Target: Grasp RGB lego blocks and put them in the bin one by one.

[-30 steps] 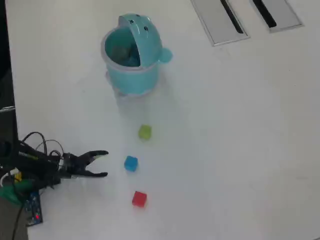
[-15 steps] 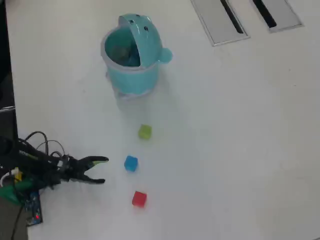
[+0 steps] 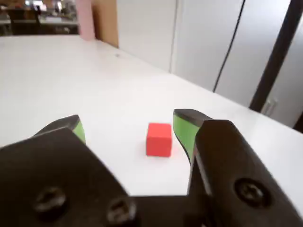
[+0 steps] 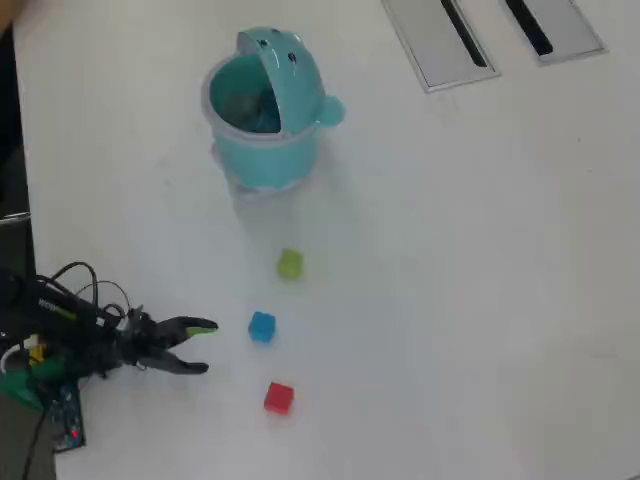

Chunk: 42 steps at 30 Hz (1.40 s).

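Three small cubes: red point(image 4: 278, 398), blue point(image 4: 262, 327), yellow-green point(image 4: 290, 264).

You will find no text, label, brand, number or sign that can be read in either view. The dark dots on the bin's point(image 4: 262, 110) lid are plain marks, not letters. The small board point(image 4: 66, 415) at the arm's base in the overhead view is too small and blurred for you to read any print.
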{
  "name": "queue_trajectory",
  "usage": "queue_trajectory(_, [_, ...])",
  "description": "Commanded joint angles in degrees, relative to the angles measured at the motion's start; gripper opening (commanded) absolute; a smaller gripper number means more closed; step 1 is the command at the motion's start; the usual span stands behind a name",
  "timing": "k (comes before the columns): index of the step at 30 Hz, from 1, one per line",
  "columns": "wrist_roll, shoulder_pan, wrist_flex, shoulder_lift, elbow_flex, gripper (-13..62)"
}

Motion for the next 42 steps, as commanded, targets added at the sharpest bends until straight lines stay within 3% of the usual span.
queue_trajectory(1, [-2.11,-0.18,1.93,2.9,3.69,34.3])
queue_trajectory(33, [-1.32,5.36,3.87,-37.18,-29.27,33.2])
queue_trajectory(42, [-1.23,4.83,4.66,-43.33,-33.66,33.2])
